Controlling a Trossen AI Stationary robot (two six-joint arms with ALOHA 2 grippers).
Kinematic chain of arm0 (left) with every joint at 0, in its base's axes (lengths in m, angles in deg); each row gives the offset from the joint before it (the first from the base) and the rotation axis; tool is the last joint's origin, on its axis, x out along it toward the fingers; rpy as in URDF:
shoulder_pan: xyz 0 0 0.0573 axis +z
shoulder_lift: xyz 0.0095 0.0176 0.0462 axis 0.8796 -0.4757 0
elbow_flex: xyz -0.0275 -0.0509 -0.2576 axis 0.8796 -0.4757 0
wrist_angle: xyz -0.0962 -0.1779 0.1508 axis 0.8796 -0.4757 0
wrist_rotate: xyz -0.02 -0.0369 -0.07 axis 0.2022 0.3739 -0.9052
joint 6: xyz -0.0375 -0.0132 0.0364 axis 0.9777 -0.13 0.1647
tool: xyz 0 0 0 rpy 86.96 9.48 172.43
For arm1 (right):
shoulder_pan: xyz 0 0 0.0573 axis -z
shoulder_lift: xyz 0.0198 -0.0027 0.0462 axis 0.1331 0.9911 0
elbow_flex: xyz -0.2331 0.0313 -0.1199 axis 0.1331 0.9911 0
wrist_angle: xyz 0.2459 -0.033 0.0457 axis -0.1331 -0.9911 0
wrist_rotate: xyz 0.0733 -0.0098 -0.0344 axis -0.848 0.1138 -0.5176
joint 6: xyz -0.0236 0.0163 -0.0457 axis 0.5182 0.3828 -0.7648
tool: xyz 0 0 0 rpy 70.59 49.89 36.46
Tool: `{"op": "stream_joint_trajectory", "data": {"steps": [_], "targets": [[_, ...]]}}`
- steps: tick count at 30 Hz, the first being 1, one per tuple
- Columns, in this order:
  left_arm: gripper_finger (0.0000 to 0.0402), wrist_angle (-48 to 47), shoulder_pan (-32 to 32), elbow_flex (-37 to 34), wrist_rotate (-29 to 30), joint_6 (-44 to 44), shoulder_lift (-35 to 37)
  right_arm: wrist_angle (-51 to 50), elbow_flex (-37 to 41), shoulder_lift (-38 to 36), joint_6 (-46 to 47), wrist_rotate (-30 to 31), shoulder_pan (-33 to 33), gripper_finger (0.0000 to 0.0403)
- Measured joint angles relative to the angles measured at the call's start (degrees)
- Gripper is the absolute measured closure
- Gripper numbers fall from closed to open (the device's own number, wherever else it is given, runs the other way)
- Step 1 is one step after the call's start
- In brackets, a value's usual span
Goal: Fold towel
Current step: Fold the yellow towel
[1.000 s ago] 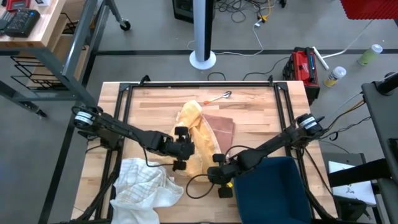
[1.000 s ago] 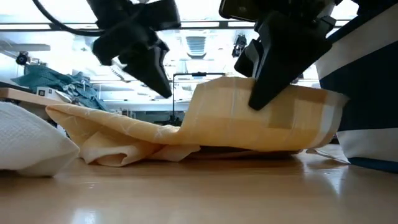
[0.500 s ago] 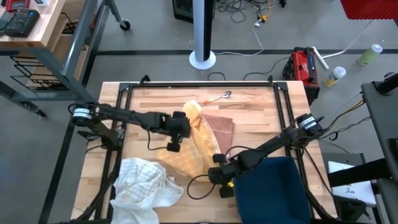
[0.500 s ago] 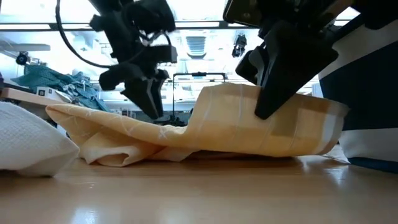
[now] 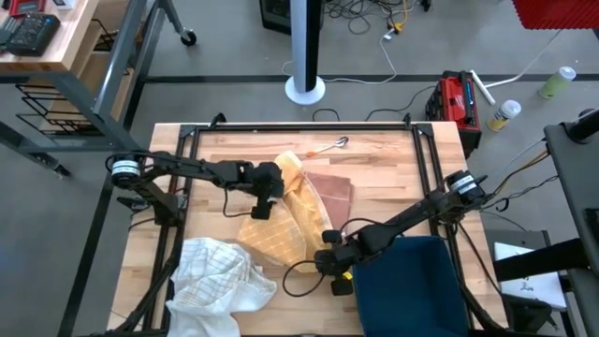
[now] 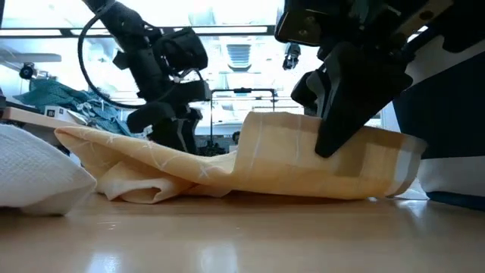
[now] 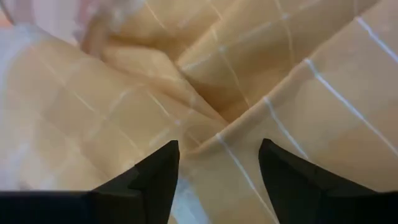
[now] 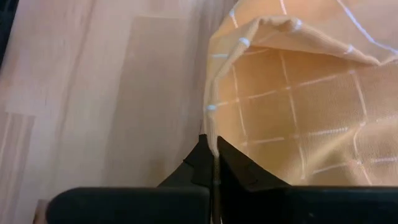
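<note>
Yellow checked towel [image 5: 281, 220] lies rumpled across the middle of the wooden table [image 5: 374, 159], partly over a pink cloth [image 5: 332, 190] on its far right side, with a white towel [image 5: 220, 276] heaped at the near left and a dark blue bin [image 5: 412, 285] at the near right. We judge the fold to be mid-way: one edge is doubled over but the far left part is bunched. Our left gripper [image 5: 262, 195] hangs over that bunched part with its fingers spread and nothing between them. Our right gripper [image 5: 329, 255] is pressed together, pinching the towel's near right edge. Next we would need the left gripper to take a fresh corner while the right holds its edge taut.

Only the right wrist view shows the hem caught between the closed fingers [image 8: 208, 163]; only the low view shows the raised fold [image 6: 318, 163] standing off the table.
</note>
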Motion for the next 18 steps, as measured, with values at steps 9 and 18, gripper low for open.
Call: {"op": "stream_joint_trajectory", "data": {"steps": [9, 18], "targets": [[0.0378, -0.9, -0.7, -5.6, -1.7, 7.4, 1.1, 0.3, 0.4, -1.6, -0.1, 0.4, 0.2, 0.0403], [0.0398, -3.8, -3.3, -3.8, 0.4, 14.5, 13.5, -3.6, -0.7, -3.8, 0.6, 1.1, 1.5, 0.0403]]}}
